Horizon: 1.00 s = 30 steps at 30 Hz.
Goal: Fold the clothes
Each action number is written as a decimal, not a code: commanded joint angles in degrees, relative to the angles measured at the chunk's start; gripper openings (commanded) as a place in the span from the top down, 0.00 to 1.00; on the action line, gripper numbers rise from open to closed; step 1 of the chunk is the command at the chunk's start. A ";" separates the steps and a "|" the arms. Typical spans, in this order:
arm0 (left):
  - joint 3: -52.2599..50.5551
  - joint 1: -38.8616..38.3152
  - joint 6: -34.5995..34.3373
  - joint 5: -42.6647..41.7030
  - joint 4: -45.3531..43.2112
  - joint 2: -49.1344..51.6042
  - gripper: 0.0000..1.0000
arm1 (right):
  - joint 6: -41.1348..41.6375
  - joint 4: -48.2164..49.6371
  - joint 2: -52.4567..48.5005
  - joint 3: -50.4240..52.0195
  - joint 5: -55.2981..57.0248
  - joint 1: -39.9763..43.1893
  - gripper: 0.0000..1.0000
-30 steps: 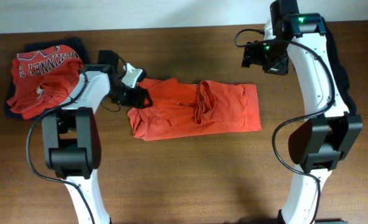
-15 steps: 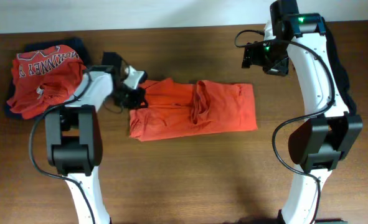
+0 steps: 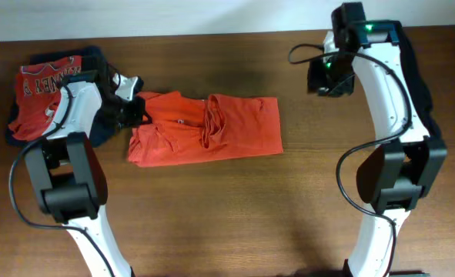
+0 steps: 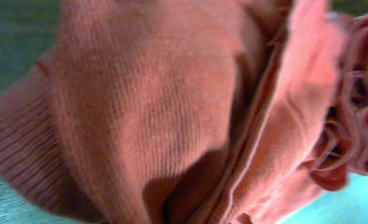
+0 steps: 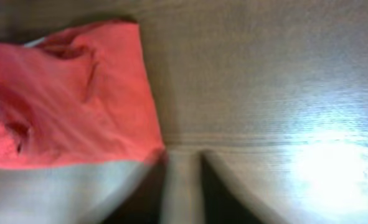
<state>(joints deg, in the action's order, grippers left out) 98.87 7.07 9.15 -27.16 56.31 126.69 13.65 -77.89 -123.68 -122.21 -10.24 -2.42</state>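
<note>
Left end effector point(image 3: 137, 114) clenched on 9 o'clock end of folded orange T-shirt point(image 3: 212, 131). Judged step: stacking. Next: lift onto clothes pile point(image 3: 46, 96) at 10 o'clock. Right end effector point(image 3: 325, 77): closure unclear.

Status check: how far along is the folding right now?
Done: one orange shirt lies folded as a strip mid-table. In hand: the left tool is shut on its left edge; the right tool hangs apart. Left: the lettered shirt looks rumpled, and a dark garment lies beneath it.

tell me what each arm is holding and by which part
Left end effector: shut on the orange-red T-shirt, at its left edge. Right end effector: nothing held.
</note>
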 commanded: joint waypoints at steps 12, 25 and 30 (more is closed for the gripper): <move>3.21 -1.66 -4.02 -2.62 -0.31 -10.60 0.99 | 1.05 29.18 1.07 27.74 -35.93 -2.64 0.96; 3.30 -2.99 -5.11 -2.69 -1.51 -10.60 0.99 | 14.32 53.11 1.07 43.21 -37.46 -4.70 0.96; 4.15 -4.55 -5.27 -2.67 -1.81 -10.60 0.99 | 14.38 53.27 1.07 44.41 -34.62 -4.70 0.96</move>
<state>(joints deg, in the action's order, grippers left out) 101.16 3.79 4.67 -28.53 54.81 117.43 26.70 -24.86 -123.68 -78.72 -46.46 -6.92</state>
